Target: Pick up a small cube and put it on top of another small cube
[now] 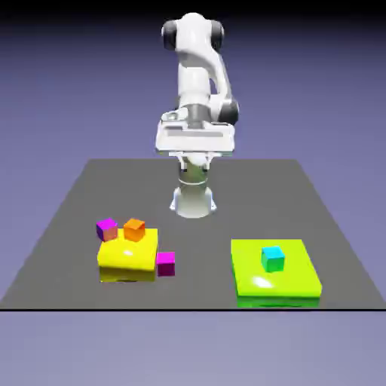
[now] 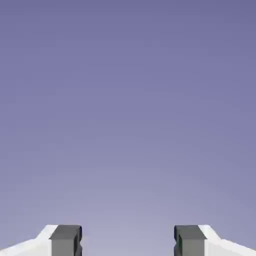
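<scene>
While a dark grey tabletop (image 1: 249, 196) is stretching out flat and narrowing toward twelve o'clock, its near edge is forming a straight black line at six. Going across from the exterior view's left, a purple-topped cube (image 1: 107, 230) with reddish-orange on its side is sitting askew at about nine o'clock, by the far corner of a glossy yellow block (image 1: 129, 259). An orange cube (image 1: 134, 230) is showing at that block's far edge. The small magenta cube (image 1: 166, 264) is resting at seven o'clock, just beside the block. At twelve, the white arm (image 1: 194, 71) is rising from its base, and the gripper (image 1: 195, 165) is hanging above the tabletop with its fingers standing wide apart, holding nothing. At four o'clock a flat, shiny green block (image 1: 275, 283) is lying, and a cyan cube (image 1: 273, 259) is resting on it. Around everything, a plain blue-violet backdrop (image 1: 324, 105) is darkening to black toward twelve; in the hand view it is filling the space between the fingertips (image 2: 65, 240), growing paler toward six.
</scene>
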